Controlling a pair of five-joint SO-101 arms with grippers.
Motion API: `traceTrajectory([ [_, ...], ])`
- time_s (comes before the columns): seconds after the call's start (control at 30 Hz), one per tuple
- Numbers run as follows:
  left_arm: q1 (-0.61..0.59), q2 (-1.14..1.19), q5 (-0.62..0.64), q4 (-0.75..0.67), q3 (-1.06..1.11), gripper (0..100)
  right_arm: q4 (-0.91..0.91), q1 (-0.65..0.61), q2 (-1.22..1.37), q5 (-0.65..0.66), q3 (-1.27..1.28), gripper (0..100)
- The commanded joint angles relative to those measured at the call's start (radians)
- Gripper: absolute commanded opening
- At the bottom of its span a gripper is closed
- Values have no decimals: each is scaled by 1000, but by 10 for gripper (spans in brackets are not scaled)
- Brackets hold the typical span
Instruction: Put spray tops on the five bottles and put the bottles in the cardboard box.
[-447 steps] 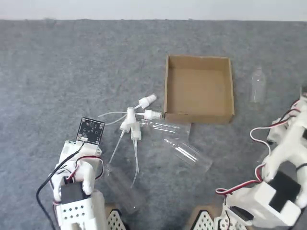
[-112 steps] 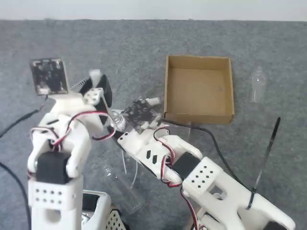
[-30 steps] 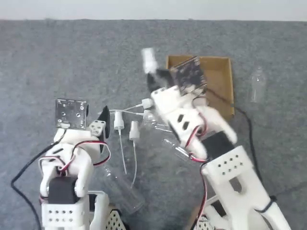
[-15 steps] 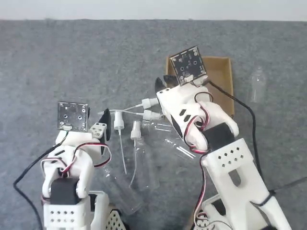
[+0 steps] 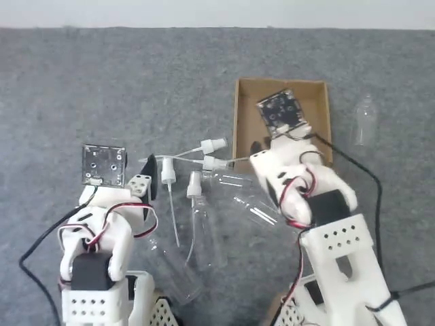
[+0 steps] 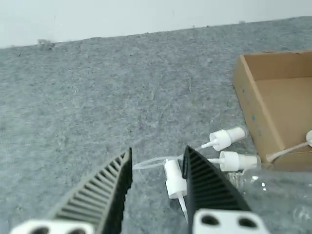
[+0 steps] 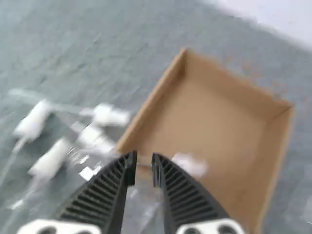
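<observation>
- My left claw hovers low over the grey felt table, jaws part open and empty
- One loose spray top lies just ahead of it, in line with the gap
- Near my left base a bare bottle lies on its side
- Just beside it a second bottle lies with a white cap piece at its neck; whether that is seated or merely touching, I cannot tell
- A far top and a near top lie together just short of the box's left wall
- A third bottle and a fourth bottle lie on their sides by my right arm
- My right claw hangs over the near wall of the cardboard box, jaws drawn close with a thin gap, gripping nothing
- A white piece, likely a spray top, lies inside by that wall
- The fifth bottle lies on its side to the right of the box, well apart from the rest
- I judge the capping step is in hand, since no bottle lies in the box
- Next, I think, my left claw must drop and close on the head of the spray top, not its thin tube, while my right claw steadies a bottle by its body
</observation>
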Motion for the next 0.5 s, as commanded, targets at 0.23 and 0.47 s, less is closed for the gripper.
traceTrajectory([
  [0.23,-81,-20,-75,-52,87,159,-85,107,285,-97,-181,111],
  [0.47,-144,-20,-75,-133,177,159,74,159,654,-293,-514,68],
])
